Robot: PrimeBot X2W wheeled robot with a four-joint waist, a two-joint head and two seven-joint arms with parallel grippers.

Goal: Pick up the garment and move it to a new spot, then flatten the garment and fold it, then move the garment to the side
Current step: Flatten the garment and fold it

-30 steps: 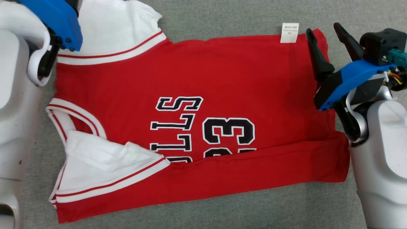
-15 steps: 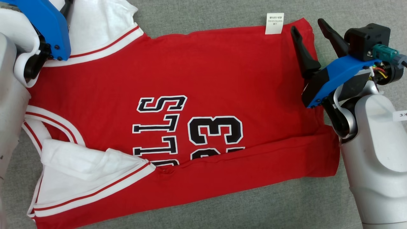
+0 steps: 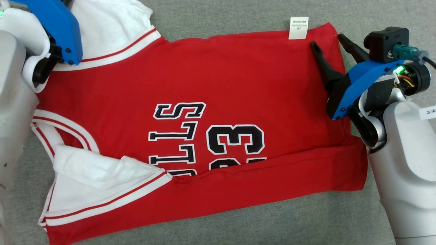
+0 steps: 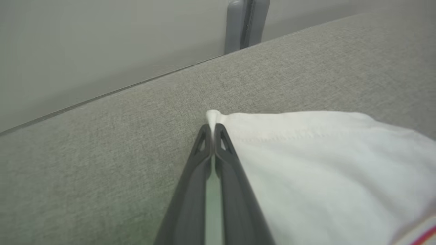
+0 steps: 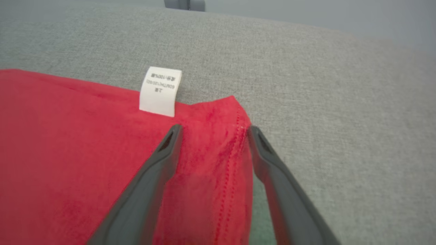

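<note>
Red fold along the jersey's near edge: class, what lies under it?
The black lettering and number run under the fold; their lower parts are covered. Nothing else beneath it can be seen.

A lab or test room is suggested; a grey cloth-covered table is spread across the head view; a plain pale wall and a grey post are seen along the top of the left wrist view; a numbered sticker is stuck to the robot's forearm at middle right.

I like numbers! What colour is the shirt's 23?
The number is black, edged white; clearest in head view.
</note>
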